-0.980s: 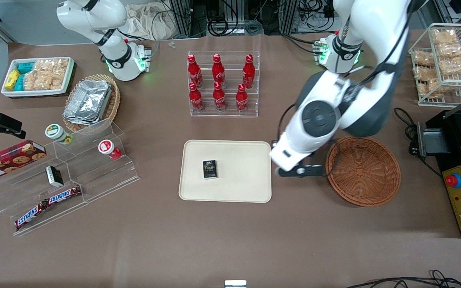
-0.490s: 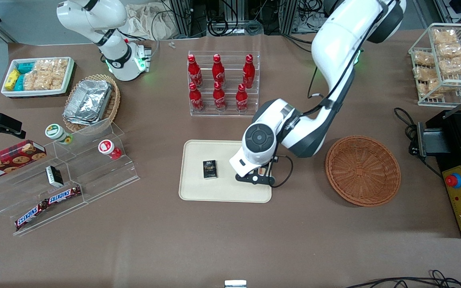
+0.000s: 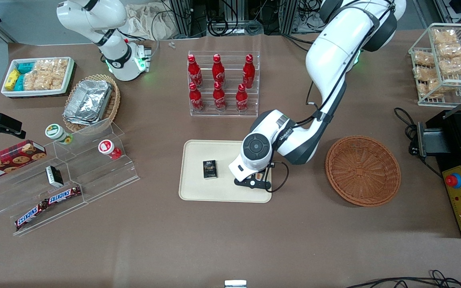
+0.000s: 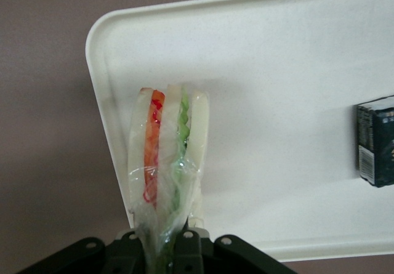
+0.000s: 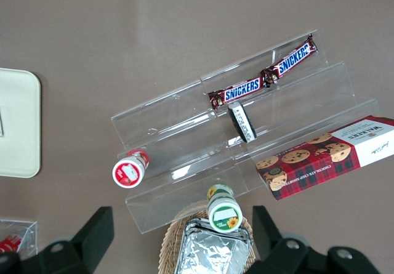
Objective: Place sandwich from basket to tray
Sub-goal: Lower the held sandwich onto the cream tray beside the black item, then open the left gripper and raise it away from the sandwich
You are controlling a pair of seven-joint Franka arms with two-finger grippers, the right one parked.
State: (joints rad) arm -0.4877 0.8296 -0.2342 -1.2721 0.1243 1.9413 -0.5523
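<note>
Left wrist view, sandwich (image 4: pixel 166 163) between gripper (image 4: pixel 167 240) fingers

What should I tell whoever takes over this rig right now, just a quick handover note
Gripper: shut on the sandwich, low over the tray at its end nearest the basket.
Basket: nothing in it.
Tray: a small black box lies on it, apart from the sandwich.
Done: sandwich lifted out and carried over the tray.
Left: set it down, open the gripper, pull the arm away.

Wrapped sandwich (image 4: pixel 166 157) upright in pincer (image 4: pixel 169 249) above cream tray (image 4: pixel 283 52), brown basket (image 3: pixel 362 171) empty
</note>
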